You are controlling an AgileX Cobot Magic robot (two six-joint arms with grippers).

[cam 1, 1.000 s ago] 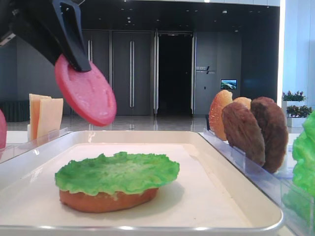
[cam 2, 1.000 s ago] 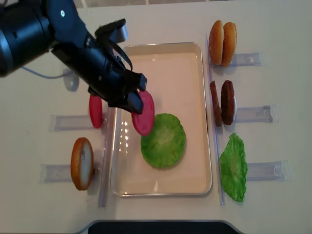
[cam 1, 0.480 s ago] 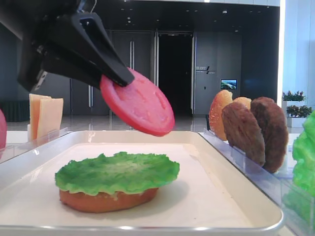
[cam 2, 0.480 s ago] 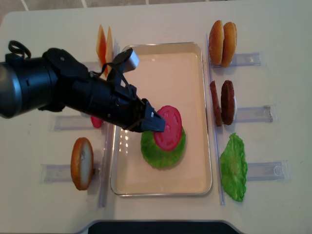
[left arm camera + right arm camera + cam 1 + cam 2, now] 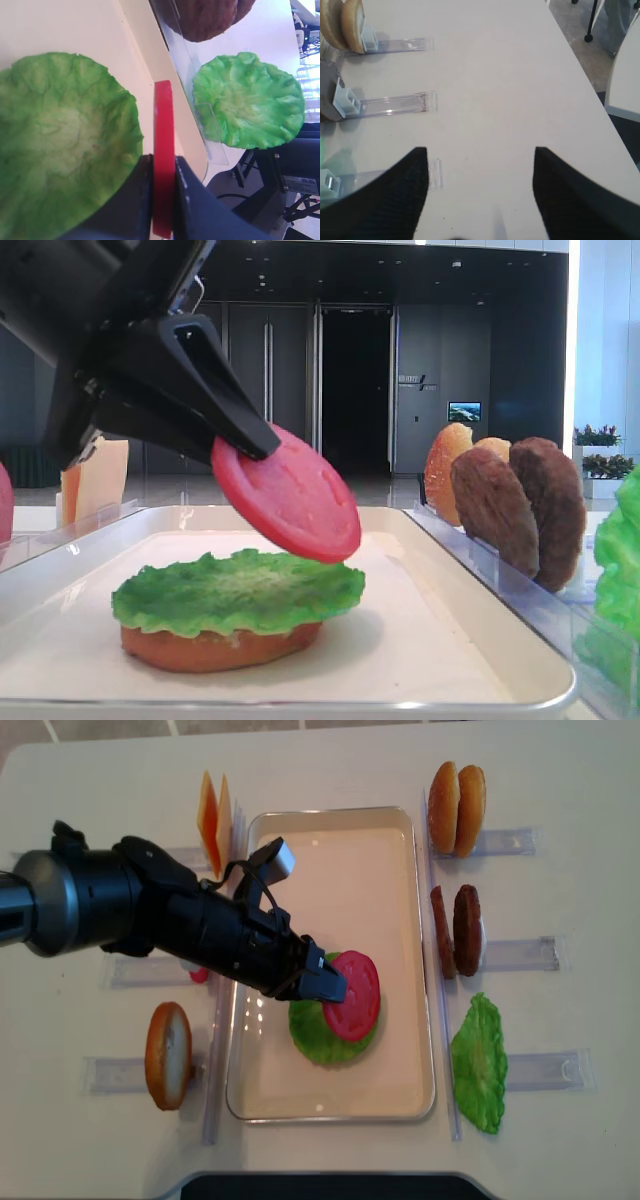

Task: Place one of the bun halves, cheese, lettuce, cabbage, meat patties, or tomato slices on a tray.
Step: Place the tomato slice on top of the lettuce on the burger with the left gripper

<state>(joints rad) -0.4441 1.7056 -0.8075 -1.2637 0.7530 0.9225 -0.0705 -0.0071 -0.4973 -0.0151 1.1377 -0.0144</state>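
Observation:
My left gripper (image 5: 330, 988) is shut on the edge of a red tomato slice (image 5: 353, 995). It holds the slice tilted just above the green lettuce (image 5: 318, 1032), which lies on an orange-brown bun half (image 5: 215, 648) in the cream tray (image 5: 330, 850). The low front view shows the tomato slice (image 5: 290, 495) with its lower edge close over the lettuce (image 5: 238, 590). In the left wrist view the slice (image 5: 163, 125) stands edge-on between the jaws. My right gripper (image 5: 480, 150) is open over bare table, right of the racks, holding nothing.
Clear racks flank the tray. On the right stand two bun halves (image 5: 457, 795), two meat patties (image 5: 458, 930) and a spare lettuce leaf (image 5: 478, 1063). On the left are cheese slices (image 5: 212, 810) and a bun half (image 5: 167, 1055).
My left gripper has carried the tomato slice rightward from the tray's left edge to over the lettuce and lowered it, tilting it flatter. The right gripper's earlier state is not shown.

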